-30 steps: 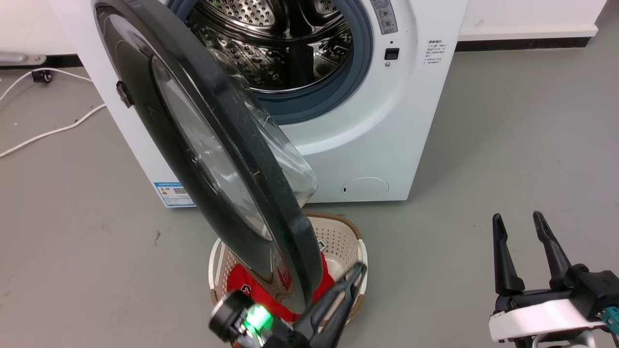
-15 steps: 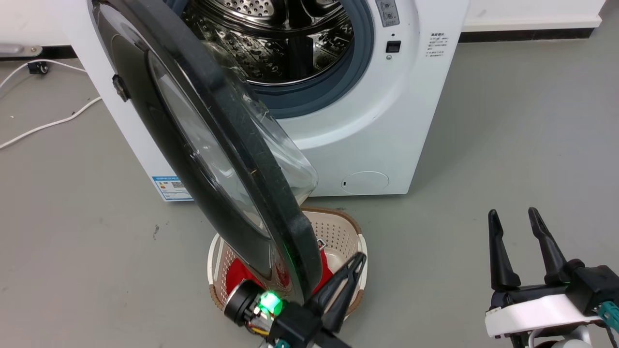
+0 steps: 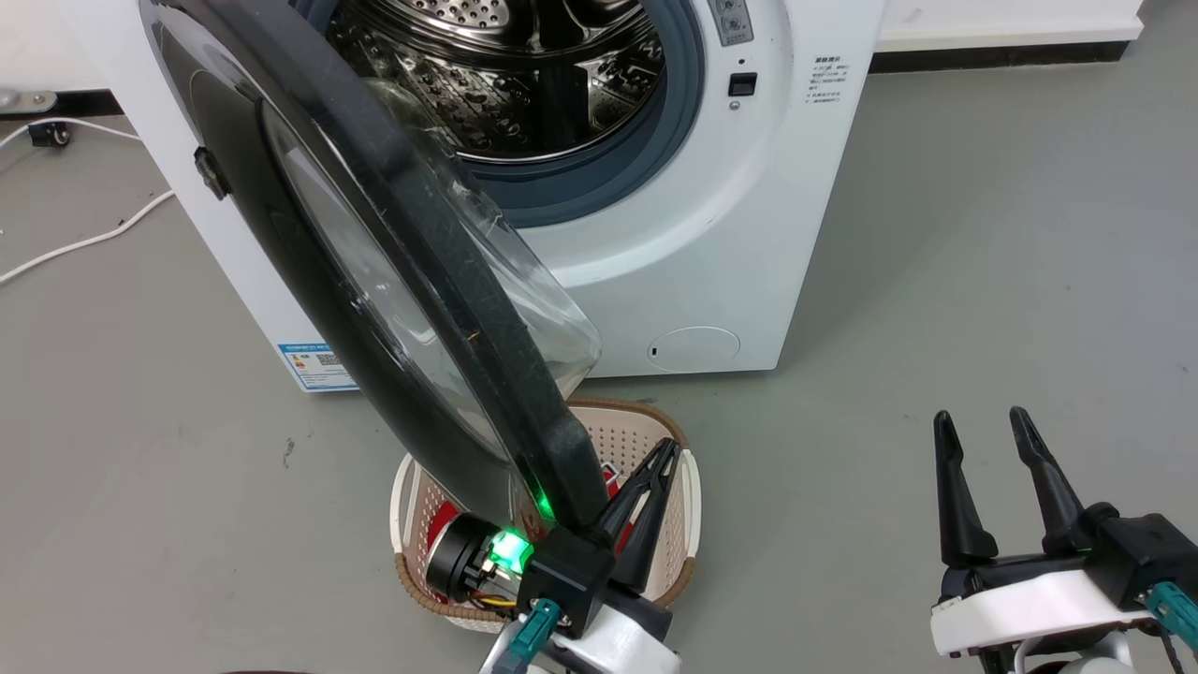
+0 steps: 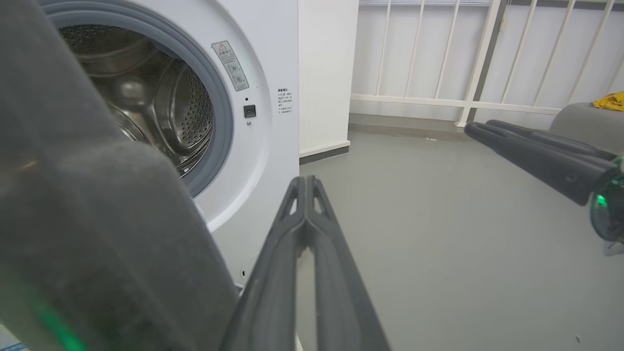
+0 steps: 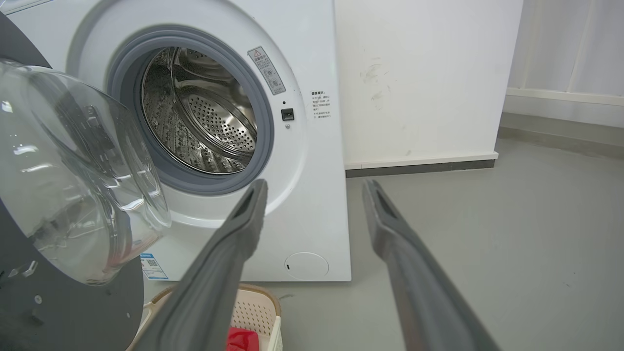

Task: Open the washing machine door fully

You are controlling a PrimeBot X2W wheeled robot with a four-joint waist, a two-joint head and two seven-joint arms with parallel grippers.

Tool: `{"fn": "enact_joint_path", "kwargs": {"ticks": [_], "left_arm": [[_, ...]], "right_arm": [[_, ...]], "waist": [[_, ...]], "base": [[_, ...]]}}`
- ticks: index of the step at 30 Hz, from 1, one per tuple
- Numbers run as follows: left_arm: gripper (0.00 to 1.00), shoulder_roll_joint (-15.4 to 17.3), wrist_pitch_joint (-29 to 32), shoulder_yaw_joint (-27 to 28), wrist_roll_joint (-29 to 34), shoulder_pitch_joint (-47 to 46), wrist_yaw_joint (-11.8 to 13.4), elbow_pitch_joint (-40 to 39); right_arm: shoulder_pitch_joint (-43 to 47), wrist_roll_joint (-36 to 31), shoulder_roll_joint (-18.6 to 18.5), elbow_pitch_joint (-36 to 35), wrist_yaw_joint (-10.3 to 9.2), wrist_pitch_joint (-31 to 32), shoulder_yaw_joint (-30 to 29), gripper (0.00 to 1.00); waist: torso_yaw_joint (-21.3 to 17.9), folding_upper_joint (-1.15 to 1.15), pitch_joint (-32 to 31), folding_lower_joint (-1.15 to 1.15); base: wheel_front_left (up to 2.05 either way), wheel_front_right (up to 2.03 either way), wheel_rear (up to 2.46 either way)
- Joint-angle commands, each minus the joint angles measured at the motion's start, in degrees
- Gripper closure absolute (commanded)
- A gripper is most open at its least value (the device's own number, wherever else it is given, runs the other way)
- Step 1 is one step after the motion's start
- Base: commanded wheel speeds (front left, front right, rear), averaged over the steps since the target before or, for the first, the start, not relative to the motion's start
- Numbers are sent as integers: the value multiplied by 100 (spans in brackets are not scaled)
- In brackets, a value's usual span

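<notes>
The white washing machine (image 3: 711,234) stands with its steel drum exposed. Its big black door (image 3: 309,281) hangs swung out towards me, edge-on, with the clear glass bowl (image 5: 63,161) on its inner side. My left gripper (image 3: 666,449) is shut and empty. It lies along the inner side of the door's lower rim, and I cannot tell whether it touches. In the left wrist view the shut left gripper (image 4: 304,179) points past the blurred rim (image 4: 97,234). My right gripper (image 3: 978,421) is open and empty over the floor, well to the right of the door.
A cream plastic basket (image 3: 691,487) with a red cloth (image 5: 241,339) in it sits on the grey floor under the door's lower edge and my left gripper. A white cable (image 3: 84,243) runs across the floor at the far left. White railings (image 4: 468,58) stand beyond the machine.
The head camera has shifted, so the whole scene sits higher and further left. My left gripper has come further into view and closer to the door's lower rim. The right gripper has kept its pose.
</notes>
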Motion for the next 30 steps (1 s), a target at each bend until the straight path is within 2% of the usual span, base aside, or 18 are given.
{"fn": "enact_joint_path", "kwargs": {"ticks": [1,10,22,30], "left_arm": [[100,-4,-13,-7,-55,-62,62,25],[100,26,-9,217,-138,138,270,133],[100,151,-8,504,-47,824,307,-248],[100,215,-11,663,-84,1413,485,-603]], "right_arm": [[-60,50,10,14,-2,-9,2,0],[-34,115,10,85,-2,-9,67,0],[149,169,10,130,-2,-9,69,0],[262,155,9,147,-2,-9,99,0]], "waist": [[14,0,2,0],[102,0,-70,0],[265,0,-273,0],[500,0,-401,0]], "base": [[0,0,0],[0,0,0],[0,0,0],[0,0,0]]}}
